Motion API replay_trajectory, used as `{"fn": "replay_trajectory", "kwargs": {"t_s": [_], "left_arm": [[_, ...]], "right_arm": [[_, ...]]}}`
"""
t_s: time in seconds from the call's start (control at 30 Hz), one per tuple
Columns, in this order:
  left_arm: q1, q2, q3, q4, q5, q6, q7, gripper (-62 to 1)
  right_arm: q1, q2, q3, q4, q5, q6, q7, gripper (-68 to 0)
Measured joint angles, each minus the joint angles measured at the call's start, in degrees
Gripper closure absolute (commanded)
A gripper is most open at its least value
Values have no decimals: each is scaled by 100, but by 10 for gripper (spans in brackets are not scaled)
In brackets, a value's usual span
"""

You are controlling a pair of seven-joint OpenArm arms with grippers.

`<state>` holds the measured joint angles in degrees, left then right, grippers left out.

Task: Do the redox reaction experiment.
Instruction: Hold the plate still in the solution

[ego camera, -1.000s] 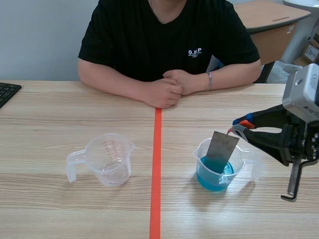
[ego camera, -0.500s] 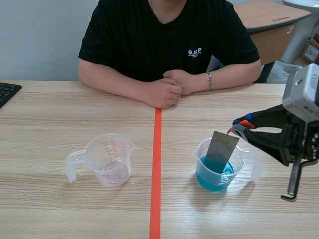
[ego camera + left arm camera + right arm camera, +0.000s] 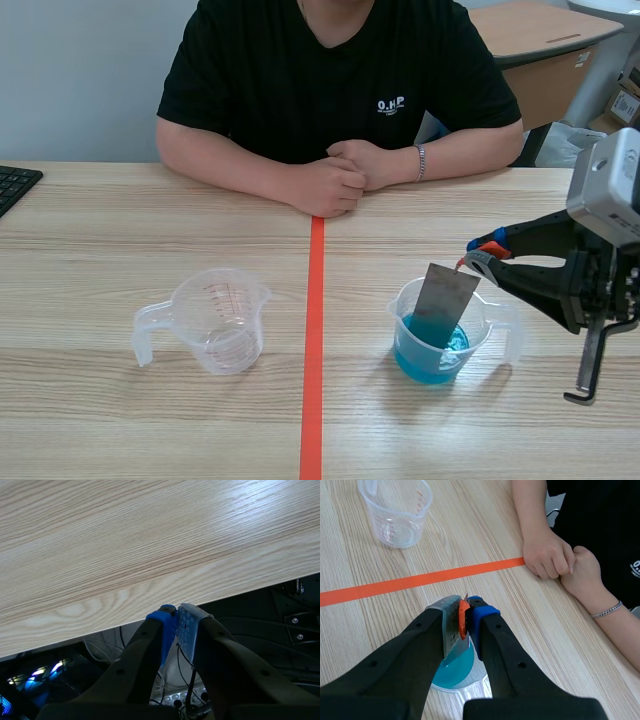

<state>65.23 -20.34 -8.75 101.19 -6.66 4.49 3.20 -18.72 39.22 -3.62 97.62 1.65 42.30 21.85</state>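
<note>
Nothing moved on the wooden table point(image 3: 100, 420); right hand point(image 3: 468, 262) grips plate's red clip

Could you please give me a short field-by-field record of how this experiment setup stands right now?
Right gripper: shut on a red clip holding a thin grey metal plate
Plate: tilted, lower end in the blue liquid
Filled cup: clear plastic measuring cup, right of the orange tape
Empty cup: clear plastic measuring cup, left of the tape
Left gripper: shut on nothing, over the table edge
Person: hands clasped on the table's far side
</note>
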Motion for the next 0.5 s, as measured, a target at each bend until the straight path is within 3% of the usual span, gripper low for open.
{"fn": "replay_trajectory", "kwargs": {"t_s": [0.5], "left_arm": [[0,2,0,0,0,0,0,-49]], "right_arm": [[-205,0,260,396,-37,9,-175,-15]]}}
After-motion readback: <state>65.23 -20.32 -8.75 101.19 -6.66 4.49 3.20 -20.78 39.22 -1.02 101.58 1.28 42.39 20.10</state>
